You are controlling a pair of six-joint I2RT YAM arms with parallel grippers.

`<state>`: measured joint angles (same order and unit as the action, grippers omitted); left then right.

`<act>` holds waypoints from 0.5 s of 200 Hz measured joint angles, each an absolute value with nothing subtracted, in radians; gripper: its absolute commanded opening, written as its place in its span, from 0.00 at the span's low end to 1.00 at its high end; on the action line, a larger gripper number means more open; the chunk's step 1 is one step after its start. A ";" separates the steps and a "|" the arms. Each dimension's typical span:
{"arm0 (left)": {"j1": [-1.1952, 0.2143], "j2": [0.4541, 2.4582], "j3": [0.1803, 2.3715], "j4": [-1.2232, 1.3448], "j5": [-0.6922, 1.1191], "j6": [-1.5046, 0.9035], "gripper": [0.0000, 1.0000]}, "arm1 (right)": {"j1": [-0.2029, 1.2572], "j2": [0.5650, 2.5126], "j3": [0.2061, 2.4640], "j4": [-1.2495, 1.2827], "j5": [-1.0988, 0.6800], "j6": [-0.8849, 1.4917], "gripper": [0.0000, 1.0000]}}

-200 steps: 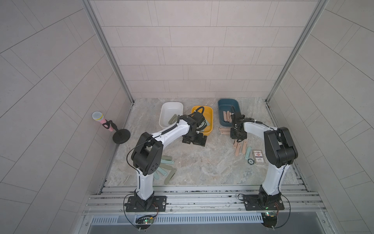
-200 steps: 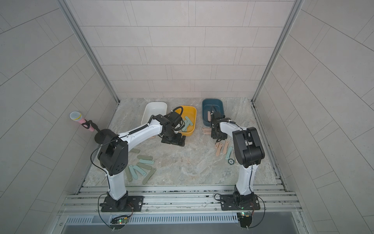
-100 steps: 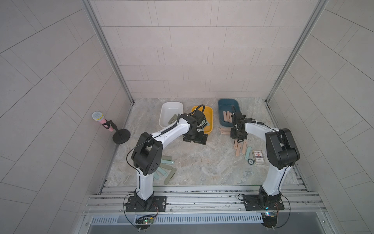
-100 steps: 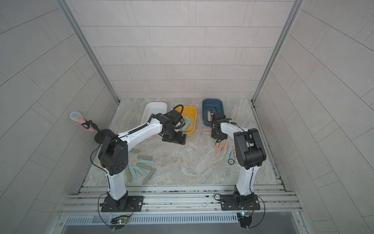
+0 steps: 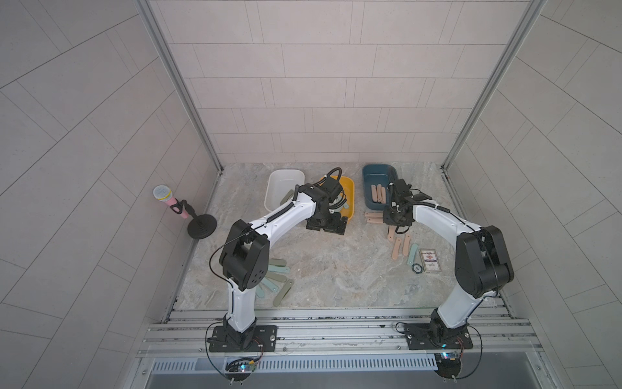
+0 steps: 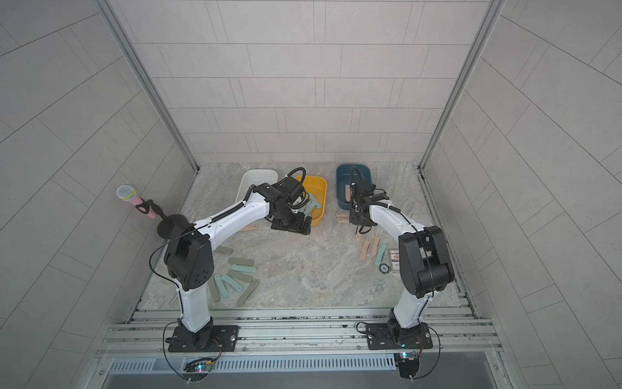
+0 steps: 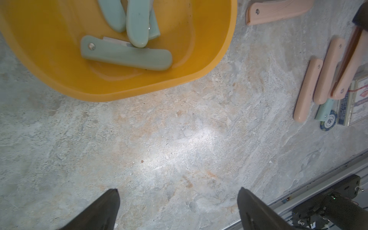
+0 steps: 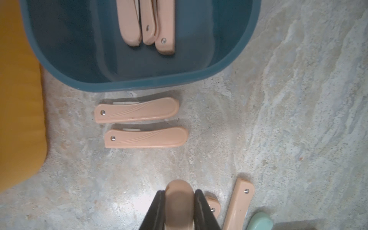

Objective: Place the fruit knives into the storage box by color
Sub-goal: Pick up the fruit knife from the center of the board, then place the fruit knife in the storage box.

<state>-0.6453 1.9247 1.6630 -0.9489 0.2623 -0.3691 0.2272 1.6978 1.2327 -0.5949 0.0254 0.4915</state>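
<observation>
Marble table (image 5: 336, 269) fills the lower middle of both top views, with tiled walls around it. Left arm (image 5: 279, 215) arches from the lower left of the frame up to the centre. Right arm (image 5: 444, 222) arches from the lower right up to centre right. Three storage boxes stand in a row along the table's upper edge: white box (image 5: 282, 182) at left, yellow box (image 5: 349, 192) in the middle, blue box (image 5: 373, 171) at right. Microphone (image 5: 168, 198) sits on a black stand left of the table, against the wall. Left gripper (image 7: 178, 191): jaws spread wide, nothing between them, over bare marble just below the yellow box. Right gripper (image 8: 179, 192): jaws narrow, clamped on the sides of one peach knife (image 8: 179, 211), just below the blue box; cannot tell whether that knife is clear of the table. Olive and teal knives (image 6: 240, 269) lie scattered at the table's lower left, near the left arm's base. Teal knives (image 7: 126, 55) are piled in the yellow box. Three peach knives (image 8: 146, 22) lie side by side in the blue box. Two peach knives (image 8: 136, 110) lie parallel on the marble just outside that box's rim. Further peach knives (image 5: 396, 248) and a lone teal knife (image 5: 412, 253) lie right of centre. One olive knife (image 5: 287, 196) rests in the white box, partly hidden by the arm. Printed card (image 5: 429, 260) lies just right of the lone teal knife. Round disc (image 5: 416, 268) sits at that knife's lower end.
</observation>
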 measured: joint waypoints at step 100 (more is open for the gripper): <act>-0.633 1.937 1.752 -1.008 0.271 -0.370 1.00 | 0.228 1.671 1.328 -0.614 0.021 0.495 0.18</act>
